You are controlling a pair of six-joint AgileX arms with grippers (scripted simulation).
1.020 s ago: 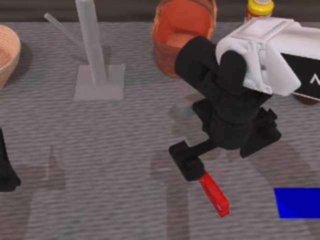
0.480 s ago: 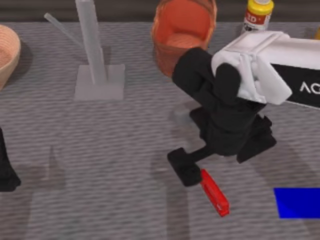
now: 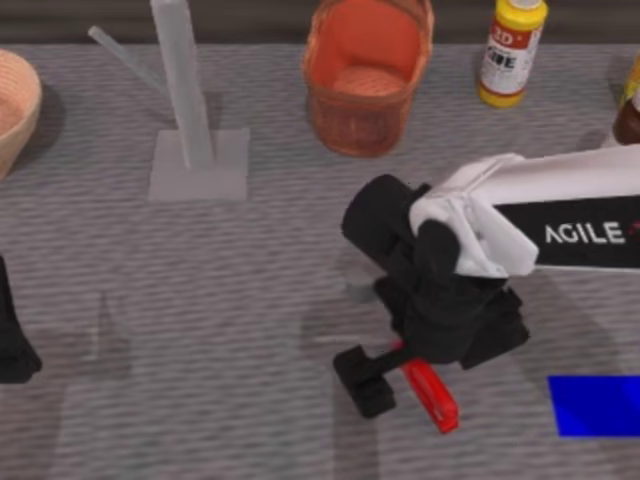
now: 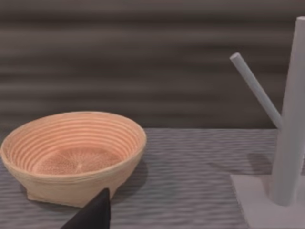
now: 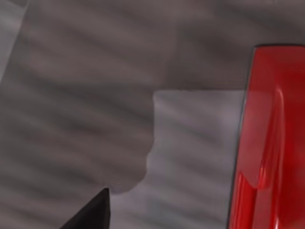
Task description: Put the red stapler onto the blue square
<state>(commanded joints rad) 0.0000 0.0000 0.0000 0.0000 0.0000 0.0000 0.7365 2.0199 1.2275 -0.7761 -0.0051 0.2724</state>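
**Right hand low over the red stapler**

Our right hand (image 3: 395,372) sits low over the far end of the red stapler (image 3: 432,394), which lies on the grey desk (image 3: 220,330) at a slant, near the front edge. One black finger (image 3: 365,380) shows to the stapler's left; the other is hidden under the wrist, so we cannot tell how far the hand is open or whether it grips anything. The blue square (image 3: 594,405) lies to the right, apart from the stapler. Our left hand (image 3: 12,350) is parked at the left edge, fingers unclear. An orange basket (image 3: 367,70) stands at the far side.
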